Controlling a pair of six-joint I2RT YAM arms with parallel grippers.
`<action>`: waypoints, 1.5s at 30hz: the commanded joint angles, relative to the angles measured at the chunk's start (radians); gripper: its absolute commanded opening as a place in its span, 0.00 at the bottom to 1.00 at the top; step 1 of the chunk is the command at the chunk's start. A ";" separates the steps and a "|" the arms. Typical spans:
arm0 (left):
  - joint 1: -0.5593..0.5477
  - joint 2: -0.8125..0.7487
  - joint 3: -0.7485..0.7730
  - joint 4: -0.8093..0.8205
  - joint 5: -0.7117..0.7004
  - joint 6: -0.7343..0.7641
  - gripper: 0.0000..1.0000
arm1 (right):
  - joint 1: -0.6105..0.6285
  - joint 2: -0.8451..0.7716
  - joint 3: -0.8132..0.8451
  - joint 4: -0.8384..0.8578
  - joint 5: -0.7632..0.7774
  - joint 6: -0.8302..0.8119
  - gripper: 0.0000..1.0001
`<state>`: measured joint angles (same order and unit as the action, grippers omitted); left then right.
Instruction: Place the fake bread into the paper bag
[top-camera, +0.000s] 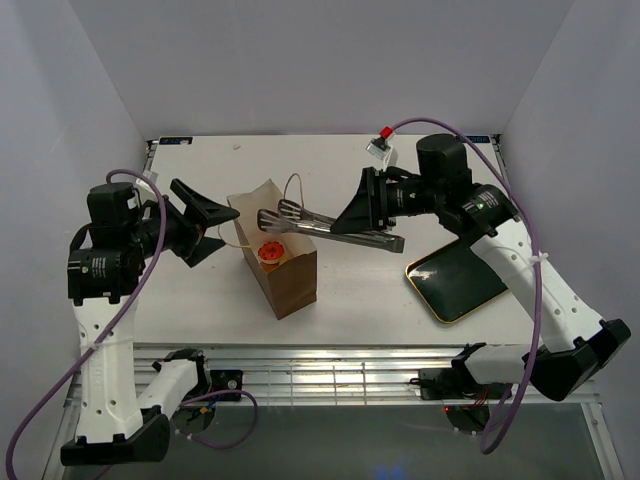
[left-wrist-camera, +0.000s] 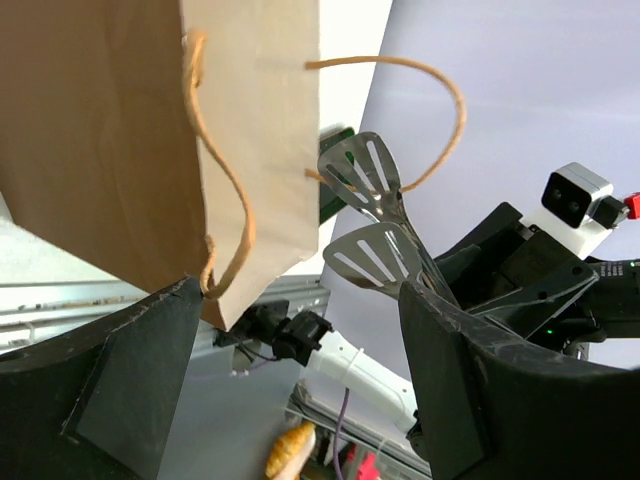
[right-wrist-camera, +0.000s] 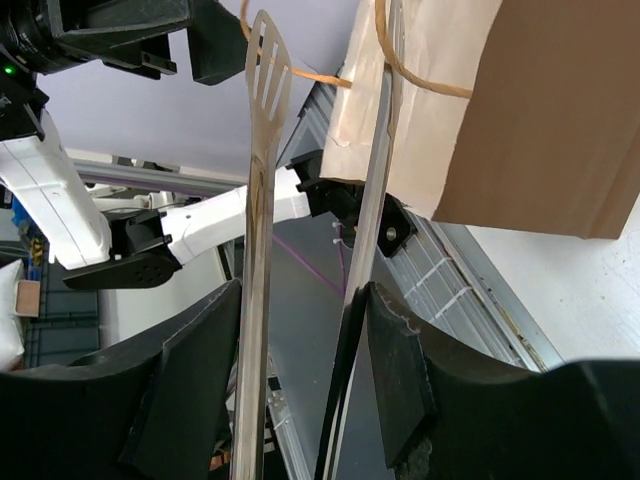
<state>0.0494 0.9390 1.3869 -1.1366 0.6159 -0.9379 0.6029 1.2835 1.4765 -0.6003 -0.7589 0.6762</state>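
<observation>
The brown paper bag (top-camera: 287, 268) stands upright mid-table with its mouth open. A red-frosted donut (top-camera: 270, 252) of the fake bread lies inside it. My right gripper (top-camera: 368, 222) is shut on metal tongs (top-camera: 330, 228). The tongs' slotted tips (top-camera: 280, 214) hang spread and empty over the bag's mouth. In the right wrist view the tongs' arms (right-wrist-camera: 258, 250) run between my right gripper's (right-wrist-camera: 305, 390) fingers toward the bag (right-wrist-camera: 510, 110). My left gripper (top-camera: 212, 222) is open just left of the bag. In the left wrist view, the bag's corner (left-wrist-camera: 240, 270) and cord handle (left-wrist-camera: 228, 190) sit beside one finger (left-wrist-camera: 120, 380).
A dark green gold-rimmed tray (top-camera: 456, 282) lies empty at the right, under my right arm. The metal rail (top-camera: 330, 365) runs along the table's near edge. A golden-brown pastry-like thing (left-wrist-camera: 288, 450) shows low down beyond that edge in the left wrist view.
</observation>
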 joint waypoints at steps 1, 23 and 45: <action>0.004 -0.008 0.083 0.003 -0.051 0.043 0.90 | 0.006 -0.016 0.122 0.076 -0.002 -0.013 0.58; 0.004 0.006 0.136 -0.018 -0.108 0.083 0.89 | -0.098 0.100 0.481 0.083 0.130 -0.047 0.58; 0.004 0.026 0.202 -0.078 -0.120 0.136 0.89 | -0.431 -0.052 -0.048 0.005 0.426 -0.119 0.57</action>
<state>0.0494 0.9741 1.5684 -1.2049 0.5037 -0.8177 0.1730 1.2816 1.4658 -0.5930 -0.4141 0.6216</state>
